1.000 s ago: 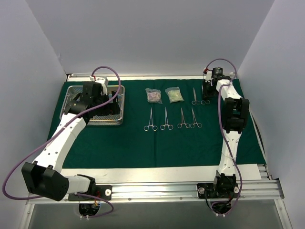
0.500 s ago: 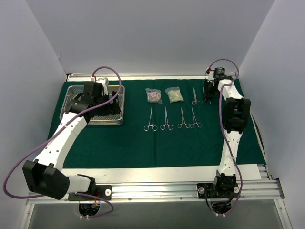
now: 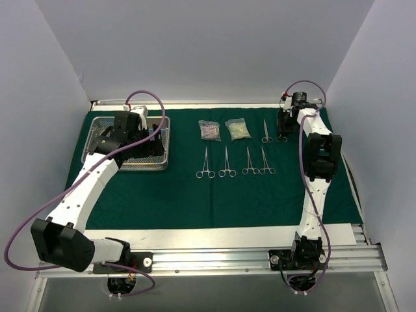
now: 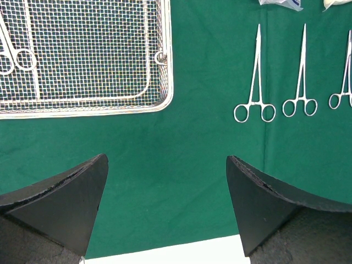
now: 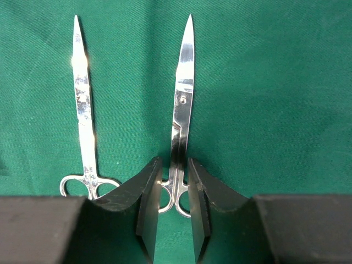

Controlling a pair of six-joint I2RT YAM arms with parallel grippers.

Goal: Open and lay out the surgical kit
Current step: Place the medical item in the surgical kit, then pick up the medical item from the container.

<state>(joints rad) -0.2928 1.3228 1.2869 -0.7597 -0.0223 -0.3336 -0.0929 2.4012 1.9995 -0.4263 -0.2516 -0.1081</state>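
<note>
- The left gripper (image 4: 166,165) hangs above the green cloth (image 4: 181,181), jaws spread wide, with nothing between them.
- Its two dark fingers (image 4: 66,198) fill the bottom corners of the view.
- Upper left is the wire-mesh tray (image 4: 166,82), sitting flat on the cloth, with its near right corner in view.
- One clamp in the tray (image 4: 16,55) lies at the far left, its ring handles nearest us and its tips cut off by the frame.
- Right of the tray, three clamps on the cloth lie side by side with rings towards us: first clamp (image 4: 254,82), second clamp (image 4: 301,77), and third clamp (image 4: 345,71) at the frame edge.
- The edges of the two pouches (image 4: 280,2) just show at the top right.
- A white strip (image 4: 165,254) borders the cloth at the bottom.
</note>
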